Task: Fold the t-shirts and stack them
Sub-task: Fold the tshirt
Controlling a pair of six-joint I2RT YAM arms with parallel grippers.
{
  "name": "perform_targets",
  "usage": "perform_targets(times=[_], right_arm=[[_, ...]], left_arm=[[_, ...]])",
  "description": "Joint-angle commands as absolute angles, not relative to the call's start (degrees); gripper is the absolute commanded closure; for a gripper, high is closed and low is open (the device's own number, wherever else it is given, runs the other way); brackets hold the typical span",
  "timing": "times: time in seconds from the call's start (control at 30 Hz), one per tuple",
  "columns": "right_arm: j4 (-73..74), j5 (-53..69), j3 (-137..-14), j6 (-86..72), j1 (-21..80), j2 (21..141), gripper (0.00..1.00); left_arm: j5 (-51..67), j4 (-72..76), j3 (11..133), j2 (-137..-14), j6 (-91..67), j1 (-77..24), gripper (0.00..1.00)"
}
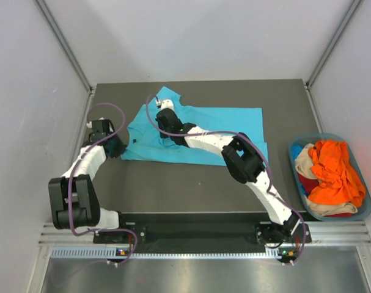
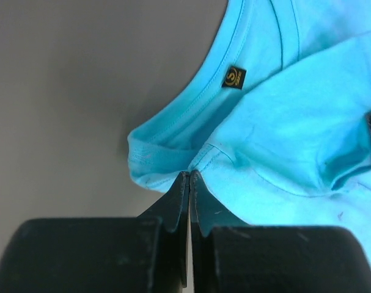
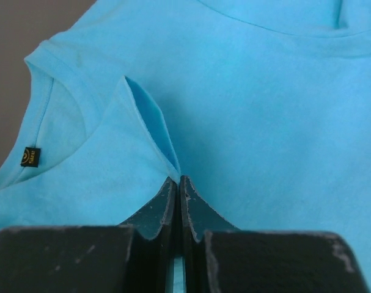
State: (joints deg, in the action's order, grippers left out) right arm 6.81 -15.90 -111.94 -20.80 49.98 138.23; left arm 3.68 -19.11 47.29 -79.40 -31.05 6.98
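On the table [image 1: 173, 183]: one turquoise t-shirt [image 1: 234, 131] | left gripper [image 2: 189, 174], right gripper [image 3: 178, 179] both pinching it (jaws pressed together) | one basket [image 1: 323, 135]

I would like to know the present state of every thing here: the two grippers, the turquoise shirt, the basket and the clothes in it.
turquoise t-shirt: spread on the table, not folded up.
left gripper: shut, pinching a hem at the shirt's edge.
right gripper: shut on a raised fold near the neckline.
basket: upright, filled with crumpled shirts.
orange t-shirt: crumpled, on top of the heap.
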Motion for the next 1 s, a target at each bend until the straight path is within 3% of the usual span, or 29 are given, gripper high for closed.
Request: perform_targets(times=[0.0,0.27,0.47,0.63,0.77,0.97], right_arm=[[4.7,-17.1,-111.0,-21.7,48.7,133.7,1.00],[4.7,-16.4,-110.6,-22.1,46.9,133.6,1.00],[4.1,-15.0,-110.9,-22.8,45.7,134.0,0.99],[5.4,-14.3,-111.9,-22.9,44.7,134.7,0.87],[7.2,-14.3,-111.6,-22.0,43.2,133.1,0.72],[9.7,-14.2,-108.6,-20.7,42.8,127.8,0.70]], left_arm=[[2.0,-20.7,51.1,-82.9,-29.3,6.9,1.00],[3.1,-22.2,53.8,-86.7,-28.8,5.4,0.79],[0.5,-24.6,54.0,-88.1,-28.5,5.3,0.75],[-3.1,-25.2,53.9,-88.1,-29.0,5.2,0.73],[-4.4,-25.8,54.9,-86.4,-29.2,5.3,0.70],[-0.3,-25.6,55.4,-82.9,-30.3,3.8,0.68]])
